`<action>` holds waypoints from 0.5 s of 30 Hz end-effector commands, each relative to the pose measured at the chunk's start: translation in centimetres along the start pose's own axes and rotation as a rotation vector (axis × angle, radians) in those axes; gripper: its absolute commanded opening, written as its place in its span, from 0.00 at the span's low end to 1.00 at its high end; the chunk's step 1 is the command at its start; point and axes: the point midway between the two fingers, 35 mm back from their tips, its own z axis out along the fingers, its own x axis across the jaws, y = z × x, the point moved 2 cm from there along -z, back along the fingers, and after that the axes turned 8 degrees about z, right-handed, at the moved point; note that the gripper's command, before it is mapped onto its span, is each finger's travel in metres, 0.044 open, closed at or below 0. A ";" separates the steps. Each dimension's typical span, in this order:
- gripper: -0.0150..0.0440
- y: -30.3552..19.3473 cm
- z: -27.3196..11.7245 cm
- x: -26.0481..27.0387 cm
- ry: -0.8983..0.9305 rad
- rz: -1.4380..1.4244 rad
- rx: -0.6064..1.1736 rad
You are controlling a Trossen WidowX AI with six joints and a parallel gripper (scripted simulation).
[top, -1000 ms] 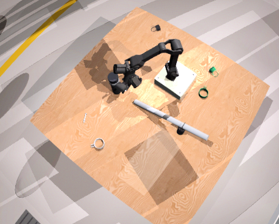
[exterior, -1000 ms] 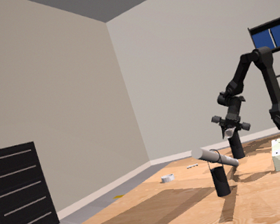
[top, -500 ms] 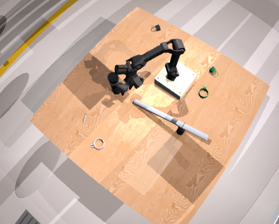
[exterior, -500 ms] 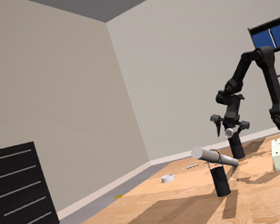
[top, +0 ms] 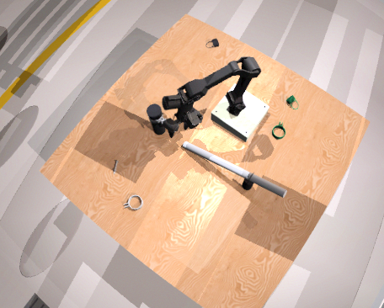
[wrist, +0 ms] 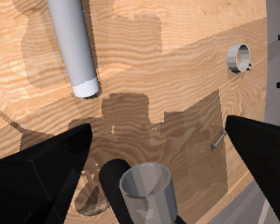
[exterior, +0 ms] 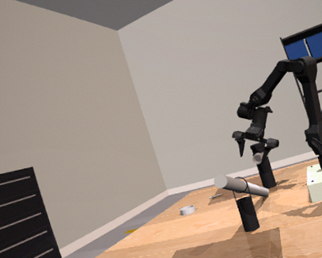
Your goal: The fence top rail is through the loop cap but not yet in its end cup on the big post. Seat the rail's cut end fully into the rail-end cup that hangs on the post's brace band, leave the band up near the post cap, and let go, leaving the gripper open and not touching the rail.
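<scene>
The grey rail (top: 223,163) (exterior: 256,188) (wrist: 72,47) passes through the wire loop above the short black post (exterior: 248,214). Its white-tipped far end slopes down to or near the table, outside the rail-end cup. The big black post (top: 157,127) (exterior: 266,174) stands upright beyond that end. The grey cup (exterior: 257,158) (wrist: 148,192) hangs up near the post's cap, its open mouth visible in the wrist view. My gripper (exterior: 253,157) (wrist: 159,126) is wide open and empty, its fingers on either side near the cup, away from the rail. Whether a finger touches the cup is unclear.
A loose silver band (top: 135,203) (exterior: 187,210) (wrist: 239,58) and a bolt (top: 115,167) (wrist: 219,140) lie on the table. A green ring (top: 279,131), a green loop cap (top: 291,100) and a dark loop cap (top: 215,42) lie around the arm's pale base block (top: 253,111).
</scene>
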 end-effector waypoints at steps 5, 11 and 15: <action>1.00 5.0 -3.3 -0.9 -0.015 0.570 0.015; 1.00 8.6 -6.0 -0.4 -0.028 1.038 0.016; 1.00 10.4 -7.6 0.1 -0.037 1.280 0.010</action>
